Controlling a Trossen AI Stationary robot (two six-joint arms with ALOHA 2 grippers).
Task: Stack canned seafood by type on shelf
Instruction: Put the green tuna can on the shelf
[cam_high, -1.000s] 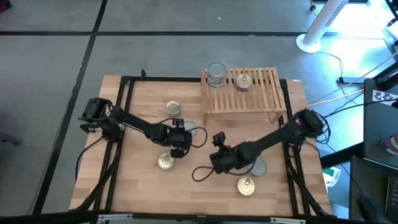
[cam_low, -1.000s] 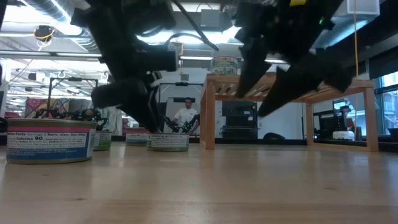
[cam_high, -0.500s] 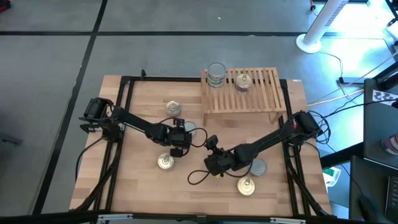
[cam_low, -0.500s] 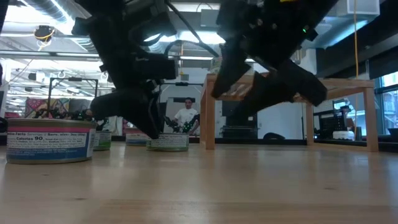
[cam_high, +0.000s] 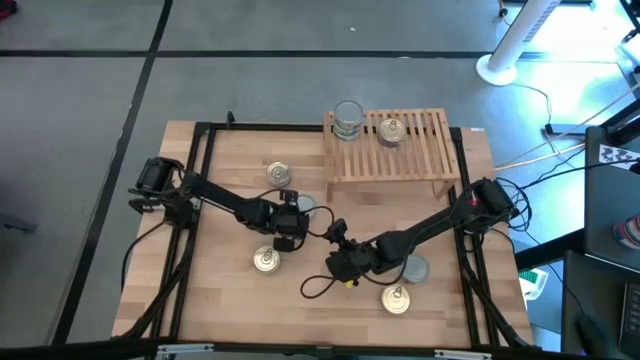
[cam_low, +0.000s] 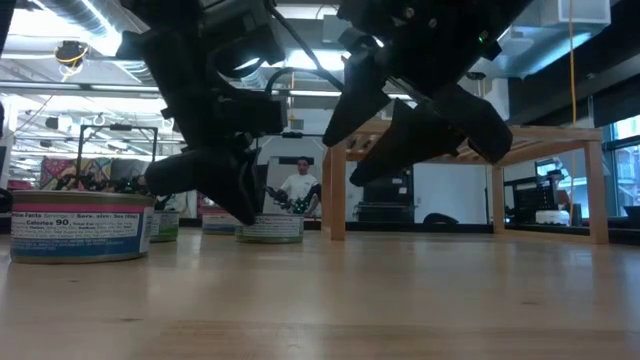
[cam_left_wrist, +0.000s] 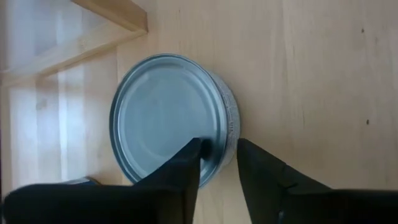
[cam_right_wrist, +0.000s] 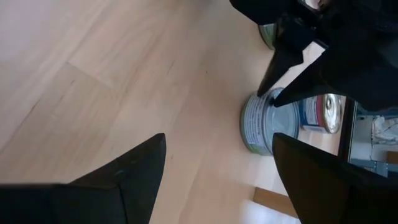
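Observation:
My left gripper (cam_high: 296, 222) is down at a silver-topped tin (cam_left_wrist: 168, 118) that stands on the table in front of the shelf (cam_high: 395, 150), and it is closing on the tin's rim. My right gripper (cam_right_wrist: 217, 180) is open wide and hovers low just right of that tin (cam_right_wrist: 264, 127), fingers pointing at it. On the shelf's far left corner stands a stack of silver-topped tins (cam_high: 347, 120), with a gold-topped tin (cam_high: 390, 130) beside it. Loose on the table stand gold-topped tins (cam_high: 279, 174), (cam_high: 265, 261), (cam_high: 396, 299) and a silver-topped one (cam_high: 413, 268). My left gripper straddles the tin's rim (cam_left_wrist: 225, 134) on the side nearest it. One finger (cam_left_wrist: 186, 165) lies over the lid and the other (cam_left_wrist: 255, 168) against the outside of the wall. The fingers come slanting down from above. The tin stands flat on the table (cam_low: 270, 228).
A black cable (cam_high: 315, 285) loops out from my right arm. The shelf's legs (cam_low: 333, 185) stand just behind the tin at my left gripper. A large tin (cam_low: 80, 228) stands near the table's near left. A person (cam_low: 298, 185) shows far behind the table.
My right gripper has moved toward the table's left and a little toward its near edge, closing in on the tin that my left gripper straddles, and has stayed open. My left gripper and the tins have kept their places.

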